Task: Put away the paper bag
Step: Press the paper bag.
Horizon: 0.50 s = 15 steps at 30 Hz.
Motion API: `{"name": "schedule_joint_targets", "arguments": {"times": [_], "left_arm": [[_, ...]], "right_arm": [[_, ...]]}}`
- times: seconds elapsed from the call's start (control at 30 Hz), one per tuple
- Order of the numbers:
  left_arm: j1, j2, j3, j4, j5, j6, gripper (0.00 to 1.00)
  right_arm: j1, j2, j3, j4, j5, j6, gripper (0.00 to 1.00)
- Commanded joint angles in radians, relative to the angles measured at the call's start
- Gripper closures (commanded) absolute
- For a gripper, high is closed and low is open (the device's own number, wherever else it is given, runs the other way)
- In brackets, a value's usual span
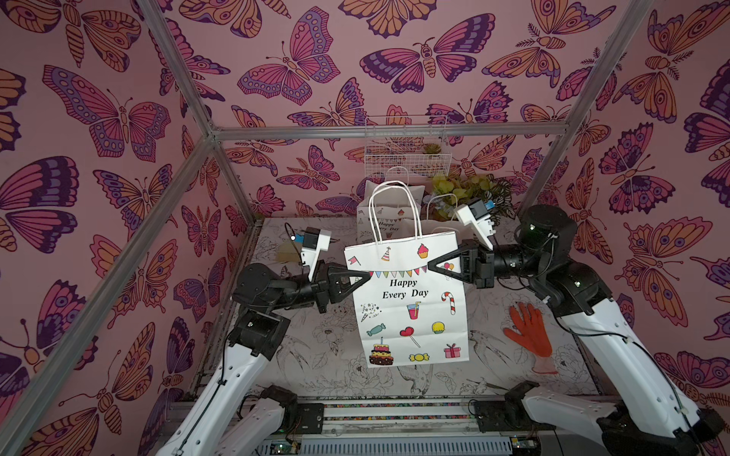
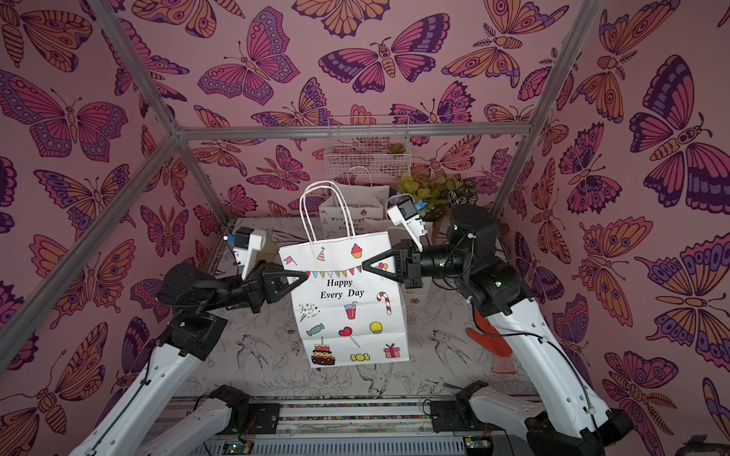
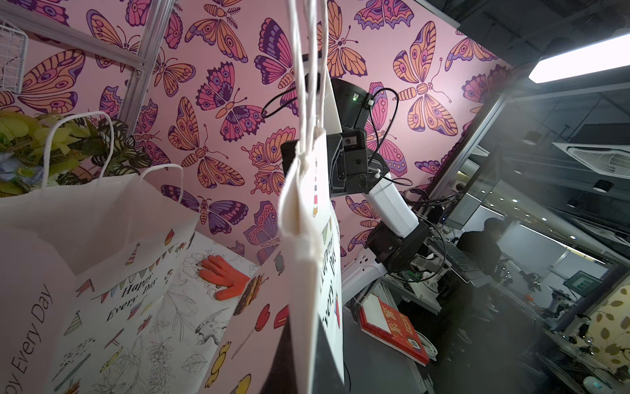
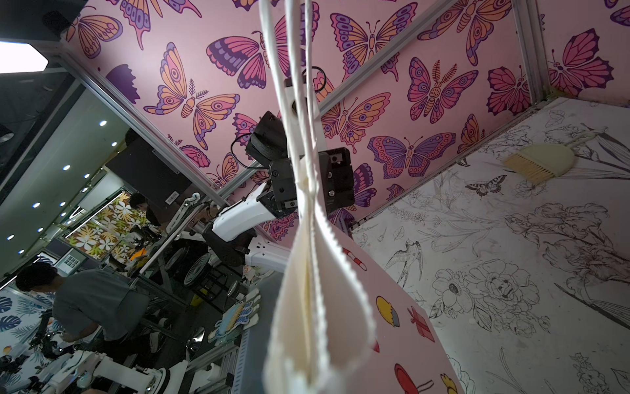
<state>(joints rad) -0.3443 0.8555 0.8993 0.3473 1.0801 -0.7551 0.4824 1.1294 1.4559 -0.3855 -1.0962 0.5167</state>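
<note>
The left pincer (image 1: 365, 275) and right pincer (image 1: 432, 263) pinch opposite edges of the paper bag (image 1: 411, 316) (upright, handles up).

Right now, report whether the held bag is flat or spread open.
Nearly flat: the paper bag shows one smooth face in both top views, and its mouth is only a narrow gap in the wrist views.

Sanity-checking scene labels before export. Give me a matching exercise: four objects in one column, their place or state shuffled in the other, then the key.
1. front paper bag
2. rear paper bag
3. orange glove
4. wire basket

A. hanging on the back wall
B. held up off the table
C. lying flat on the table
D. standing at the back of the table

Pairs: 1-B, 2-D, 3-C, 4-A
</note>
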Motion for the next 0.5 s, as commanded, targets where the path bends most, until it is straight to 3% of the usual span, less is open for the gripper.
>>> {"name": "schedule_joint_targets", "arguments": {"times": [0.0, 0.1, 0.17, 0.47], "left_arm": [[0.002, -0.011, -0.005, -0.025, -0.013, 0.034, 1.00], [0.002, -0.012, -0.003, -0.033, -0.020, 0.038, 1.00], [0.002, -0.012, -0.002, -0.036, -0.026, 0.039, 1.00], [0.003, 0.000, -0.002, -0.039, -0.021, 0.040, 1.00]], "right_arm": [[0.008, -0.034, 0.023, 0.028, -0.025, 0.008, 0.74], [0.011, -0.045, -0.012, 0.111, -0.045, 0.070, 0.52], [0.021, -0.051, -0.027, 0.125, -0.040, 0.078, 0.44], [0.030, -0.005, 0.095, 0.004, 0.055, -0.023, 0.43]]}}
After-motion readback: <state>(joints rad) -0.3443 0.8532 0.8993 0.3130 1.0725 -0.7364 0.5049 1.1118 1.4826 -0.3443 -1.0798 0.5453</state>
